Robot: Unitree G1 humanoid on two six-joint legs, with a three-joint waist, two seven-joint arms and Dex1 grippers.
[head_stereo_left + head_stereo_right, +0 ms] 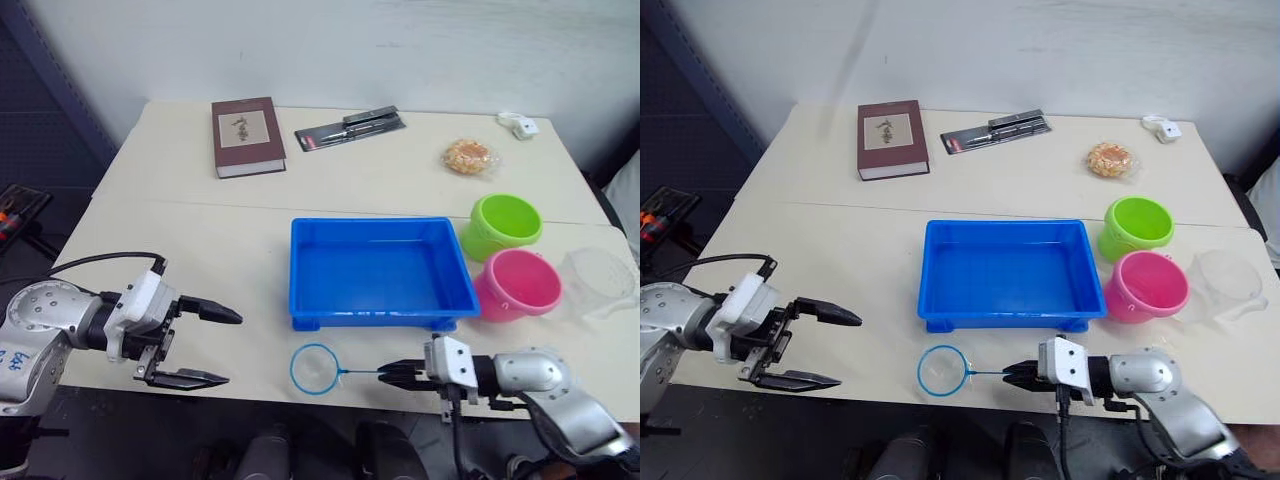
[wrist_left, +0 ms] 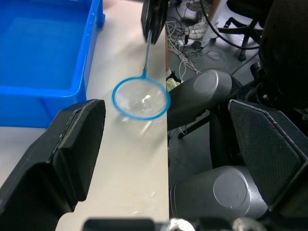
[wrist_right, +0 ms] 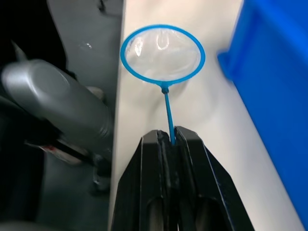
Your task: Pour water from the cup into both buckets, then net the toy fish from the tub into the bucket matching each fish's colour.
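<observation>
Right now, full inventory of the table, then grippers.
tub: 1, bright blue, table centre
net: 1, light blue hoop, near edge in front of tub, handle in right gripper
buckets: 2, lime green and pink, right of tub
cup: 1, clear, right of pink bucket
book: 1, dark red, far left
packaged tool: 1, black, far centre
snack: 1, orange-brown, far right
small white item: 1, far right corner
left gripper: open, empty
right gripper: shut on net
</observation>
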